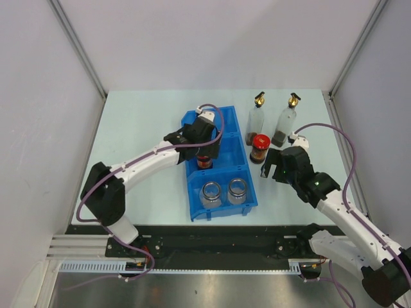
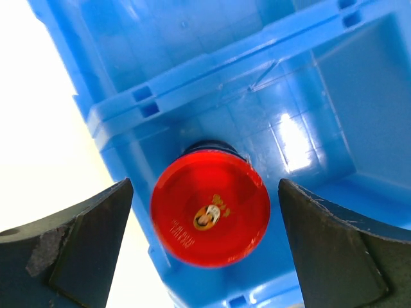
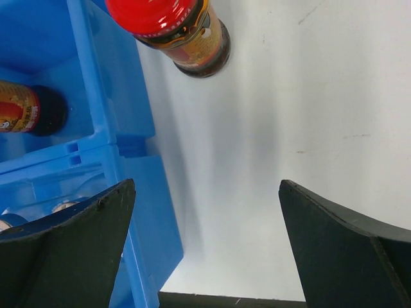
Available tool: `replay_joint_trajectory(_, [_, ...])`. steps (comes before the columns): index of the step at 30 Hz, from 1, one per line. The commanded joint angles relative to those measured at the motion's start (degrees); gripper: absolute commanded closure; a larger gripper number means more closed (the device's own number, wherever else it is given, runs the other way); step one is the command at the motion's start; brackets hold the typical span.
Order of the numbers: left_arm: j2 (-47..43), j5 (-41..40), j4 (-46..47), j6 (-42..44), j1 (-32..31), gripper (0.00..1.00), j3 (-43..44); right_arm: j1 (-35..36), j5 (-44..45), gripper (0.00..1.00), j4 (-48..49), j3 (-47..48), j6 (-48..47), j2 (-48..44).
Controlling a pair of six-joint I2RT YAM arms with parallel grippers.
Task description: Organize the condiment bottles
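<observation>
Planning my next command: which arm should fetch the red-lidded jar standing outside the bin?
Right. The right gripper hangs open just beside that jar; the left gripper is over the bin, across its wall.

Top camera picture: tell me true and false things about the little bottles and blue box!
1. Two short clear silver-lidded jars sit in the nearest compartment of the blue plastic bin. True.
2. Both short brown red-lidded jars are inside the bin. False: one is in the middle compartment, the other stands on the pale table beside it.
3. Both tall clear bottles with gold spouts stand upright on the table. True.
4. The jaws of the left arm are squeezing a red lid. False: they are open, with gaps on both sides of the lid.
</observation>
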Motion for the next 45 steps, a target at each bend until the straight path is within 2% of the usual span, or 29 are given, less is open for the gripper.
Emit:
replay_joint_trajectory(1, [-6.7, -2.4, -0.8, 0.9, 0.1, 0.00, 1.0, -1.0, -0.2, 0.00, 4.5, 0.4, -2.2, 0.4])
replay_joint_trajectory(6, [-14.5, -2.5, -1.8, 0.2, -0.3, 0.01, -1.1, -1.9, -0.8, 0.00, 10.2, 2.6, -5.0, 3.4])
replay_joint_trajectory(10, [-21.7, -2.6, -2.0, -0.7, -0.4, 0.00, -5.3, -2.3, -0.9, 0.00, 13.0, 5.8, -7.4, 10.2])
replay_joint_trajectory(17, [-34.5, -5.2, -8.7, -0.9, -0.4, 0.00, -13.3, -3.7, -1.5, 0.00, 18.1, 10.4, -11.0, 18.9])
replay_joint_trajectory(24, [-47.6, -8.0, -6.1, 0.0, -0.3, 0.00, -22.3, -5.2, -1.1, 0.00, 21.1, 13.2, -12.9, 25.7])
replay_joint_trajectory(34, [-47.8, -8.1, -5.9, -0.1, -0.3, 0.00, -25.4, -7.0, -1.8, 0.01, 21.8, 17.9, -12.6, 34.9])
replay_joint_trajectory(37, [-47.5, -8.2, -6.2, -0.3, -0.3, 0.00, -25.8, -7.1, -1.7, 0.04, 21.9, 18.6, -12.4, 37.0])
replay_joint_trajectory(40, [-47.2, -8.0, -6.1, -0.3, -0.3, 0.00, -25.8, -7.1, -1.9, 0.12, 22.0, 19.1, -11.8, 38.4])
replay_joint_trajectory(41, [-47.2, -8.1, -6.1, -0.3, -0.3, 0.00, -25.8, -7.1, -2.0, 0.22, 21.9, 19.2, -11.8, 38.7])
replay_joint_trajectory(45, [-47.1, -7.9, -5.9, -0.3, -0.3, 0.00, -26.0, -7.0, -1.6, 0.39, 21.2, 19.4, -11.1, 39.0])
